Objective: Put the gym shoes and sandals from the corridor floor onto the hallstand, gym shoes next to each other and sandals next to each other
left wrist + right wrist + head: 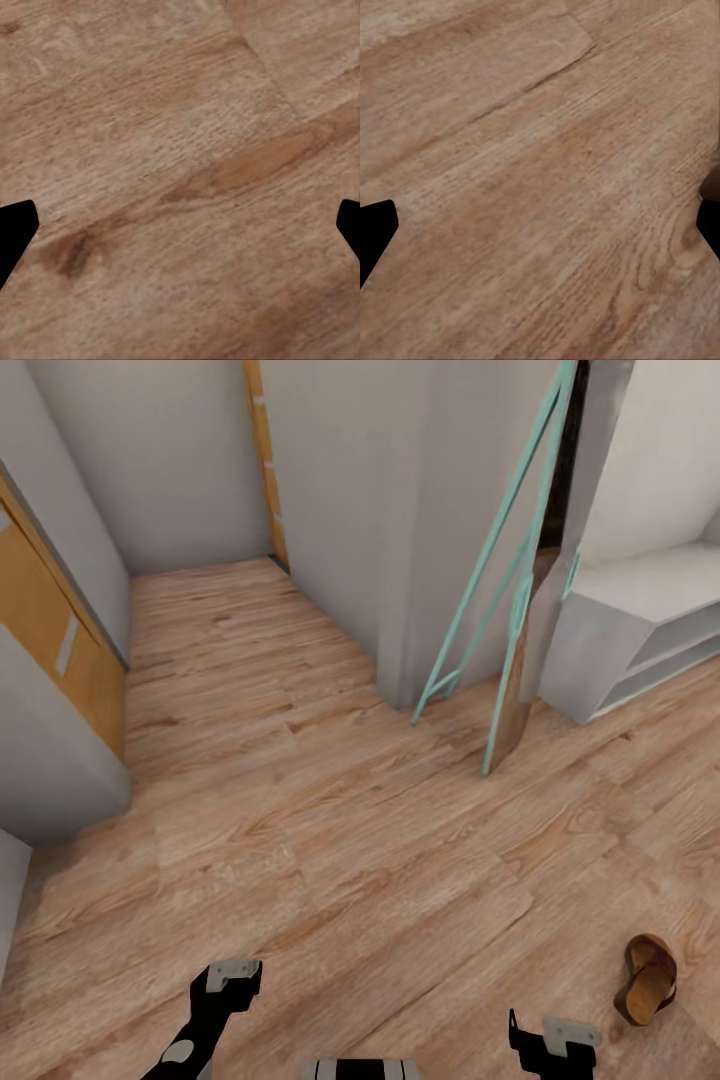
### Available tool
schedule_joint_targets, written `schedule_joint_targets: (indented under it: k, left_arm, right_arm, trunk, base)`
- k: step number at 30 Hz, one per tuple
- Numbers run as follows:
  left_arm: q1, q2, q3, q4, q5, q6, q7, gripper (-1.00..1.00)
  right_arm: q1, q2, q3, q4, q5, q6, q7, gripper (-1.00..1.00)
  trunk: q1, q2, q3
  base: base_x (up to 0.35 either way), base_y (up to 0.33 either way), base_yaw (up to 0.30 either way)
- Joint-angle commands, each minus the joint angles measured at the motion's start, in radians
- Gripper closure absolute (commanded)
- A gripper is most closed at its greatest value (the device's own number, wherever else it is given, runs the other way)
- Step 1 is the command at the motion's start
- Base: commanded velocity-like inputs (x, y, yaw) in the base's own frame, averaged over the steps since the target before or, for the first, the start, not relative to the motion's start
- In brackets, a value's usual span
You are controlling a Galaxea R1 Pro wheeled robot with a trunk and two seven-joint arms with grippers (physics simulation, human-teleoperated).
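One dark brown sandal (648,978) lies on the light wood-plank corridor floor (330,840) at the lower right of the head view, just right of and beyond my right gripper (552,1038). The pale grey hallstand (640,630) stands at the right edge, its flat top and two open shelf rows bare where visible. My left gripper (228,982) hangs low at the lower left. In both wrist views the left gripper (180,232) and right gripper (540,232) are open over bare planks with nothing between the fingers. The gym shoes and the other sandal are out of view.
A teal metal frame (500,570) leans against the grey wall corner (400,540) just left of the hallstand, with a mirror in it. Orange-brown doors (50,630) line the left wall. The corridor runs on towards the far wall.
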Motion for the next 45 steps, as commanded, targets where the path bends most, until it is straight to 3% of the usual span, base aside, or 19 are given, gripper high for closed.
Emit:
schedule_joint_targets:
  k: [1,23,45]
  left_arm:
    - [-0.001,0.000,0.003,0.001,-0.003,-0.003,0.000,-1.00]
    - [-0.001,0.000,0.003,-0.005,-0.003,-0.003,0.000,-1.00]
    - [-0.001,-0.001,0.003,-0.008,-0.003,-0.003,0.001,-1.00]
  right_arm:
    - [0.000,0.000,0.000,0.000,-0.002,-0.003,-0.002,-1.00]
    - [0.000,-0.001,-0.001,0.001,-0.002,-0.003,-0.003,-1.00]
    - [0.000,-0.001,-0.001,0.001,-0.002,-0.003,-0.003,-1.00]
  trunk:
    - [0.000,0.000,-0.001]
    - [0.000,0.000,-0.002]
    - [0.000,0.000,-0.002]
  base:
    - [0.184,0.246,-0.031]
    - [0.058,0.240,-0.239]
    - [0.000,0.022,-0.300]
